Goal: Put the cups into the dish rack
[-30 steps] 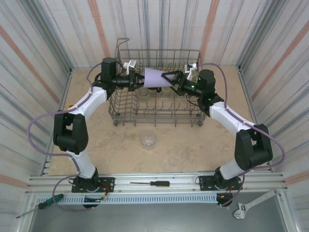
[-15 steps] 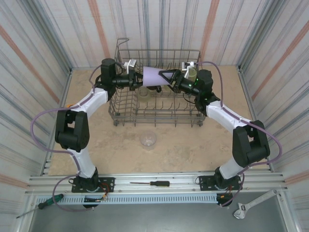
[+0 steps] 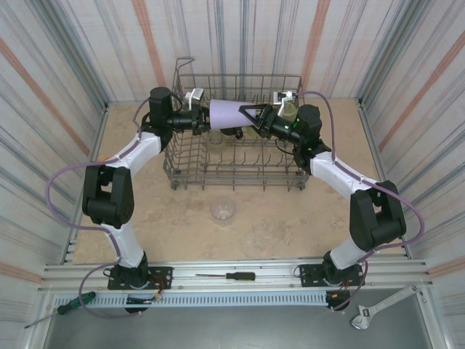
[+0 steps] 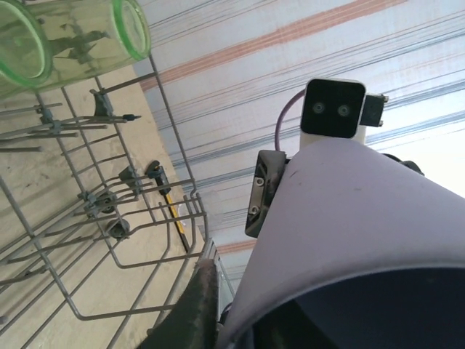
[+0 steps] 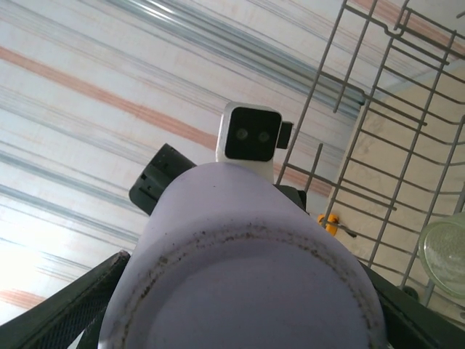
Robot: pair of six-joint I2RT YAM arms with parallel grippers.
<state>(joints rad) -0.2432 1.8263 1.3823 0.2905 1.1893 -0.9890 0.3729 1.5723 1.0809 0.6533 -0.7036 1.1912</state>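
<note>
A lavender cup (image 3: 229,115) hangs on its side above the grey wire dish rack (image 3: 240,171), between my two grippers. My left gripper (image 3: 205,120) is at its open mouth. In the left wrist view one dark finger (image 4: 192,309) lies close along the outside of the cup (image 4: 363,218), and the other finger is hidden. My right gripper (image 3: 251,116) straddles the base, with its fingers (image 5: 87,305) against both sides of the cup (image 5: 247,247). An olive-green tumbler (image 3: 216,143) sits inside the rack, and a clear cup (image 3: 223,210) stands on the table in front.
Another tumbler (image 3: 288,110) sits at the rack's back right corner. Striped walls close in on three sides. A black screwdriver (image 3: 229,276), a green one (image 3: 73,303) and a wrench (image 3: 378,309) lie at the near edge by the arm bases.
The right gripper has come in over the cup's base and narrowed around it. The cup and both grippers have shifted slightly left. The left jaws have eased a little.
</note>
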